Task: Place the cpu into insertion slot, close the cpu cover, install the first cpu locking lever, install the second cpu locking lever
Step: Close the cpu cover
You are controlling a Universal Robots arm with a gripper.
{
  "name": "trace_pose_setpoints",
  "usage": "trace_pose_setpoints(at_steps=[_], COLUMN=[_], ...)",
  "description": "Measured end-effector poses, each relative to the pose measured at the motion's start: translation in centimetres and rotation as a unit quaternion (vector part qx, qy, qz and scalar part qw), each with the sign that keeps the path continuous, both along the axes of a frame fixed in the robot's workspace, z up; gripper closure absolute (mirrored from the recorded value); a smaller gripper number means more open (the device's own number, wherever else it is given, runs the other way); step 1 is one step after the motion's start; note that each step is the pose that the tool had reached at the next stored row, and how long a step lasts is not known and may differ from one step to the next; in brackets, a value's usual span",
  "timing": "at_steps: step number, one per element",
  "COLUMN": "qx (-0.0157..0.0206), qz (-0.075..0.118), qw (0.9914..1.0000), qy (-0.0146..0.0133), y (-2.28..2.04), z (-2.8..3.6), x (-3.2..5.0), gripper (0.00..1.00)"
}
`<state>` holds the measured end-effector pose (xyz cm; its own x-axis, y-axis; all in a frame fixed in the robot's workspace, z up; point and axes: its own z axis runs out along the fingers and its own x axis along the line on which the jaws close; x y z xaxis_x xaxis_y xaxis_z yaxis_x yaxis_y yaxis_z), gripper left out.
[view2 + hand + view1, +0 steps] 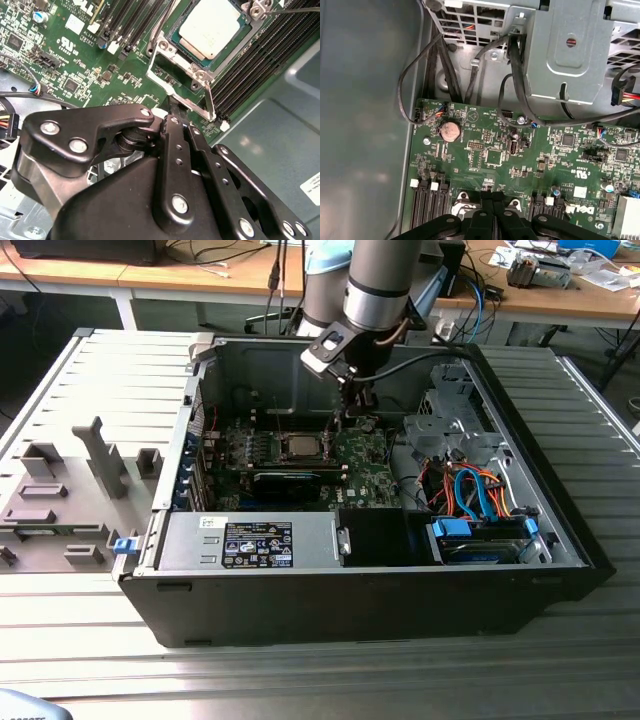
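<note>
Black jaws, pressed together, reach the near edge of the silvery cpu cover (161,52) in the second wrist view. Beyond, the cpu (212,27) sits flat in its socket. In the exterior view it lies just left of centre, inside the open case (350,610).

The cpu (212,30) has a dull, matt silver-grey metal top. The cpu cover (161,55) is brighter bare metal with a slight sheen. The gripper (171,111) has matt black links with shiny screw heads. The circuit board (75,55) is smooth green.
</note>
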<state>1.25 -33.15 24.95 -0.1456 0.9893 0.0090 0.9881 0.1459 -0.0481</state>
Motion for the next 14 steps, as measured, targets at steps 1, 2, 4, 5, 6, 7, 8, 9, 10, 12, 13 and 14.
trace_pose_setpoints(at_steps=[1,2,4,5,6,7,8,9,10,12,13,14], qx=[0.0000,0.0001,0.0001,0.0002,0.0002,0.0002,0.0001,0.0002,0.0001,0.0001,0.0002,0.0002], qz=[0.000,0.000,0.000,0.000,0.000,0.000,0.000,0.000,0.000,0.000,0.000,0.000], qw=[1.00000,1.00000,1.00000,1.00000,1.00000,1.00000,1.00000,1.00000,1.00000,1.00000,1.00000,1.00000], qy=[0.0000,0.0000,0.0000,0.0000,0.0000,0.0000,0.0000,0.0000,0.0000,0.0000,0.0000,0.0000], y=[0.00,0.00,0.00,0.00,0.00,0.00,0.00,0.00,0.00,0.00,0.00,0.00], z=[0.00,0.00,0.00,0.00,0.00,0.00,0.00,0.00,0.00,0.00,0.00,0.00], x=[-0.10,-0.20,-0.43,-0.53,-0.58,-0.64,-0.71,-0.77,-0.83,-0.98,-1.04,-1.12], gripper=[0.89,0.89,0.89,0.89,0.89,0.89,0.89,0.89,0.89,0.89,0.89,0.89])
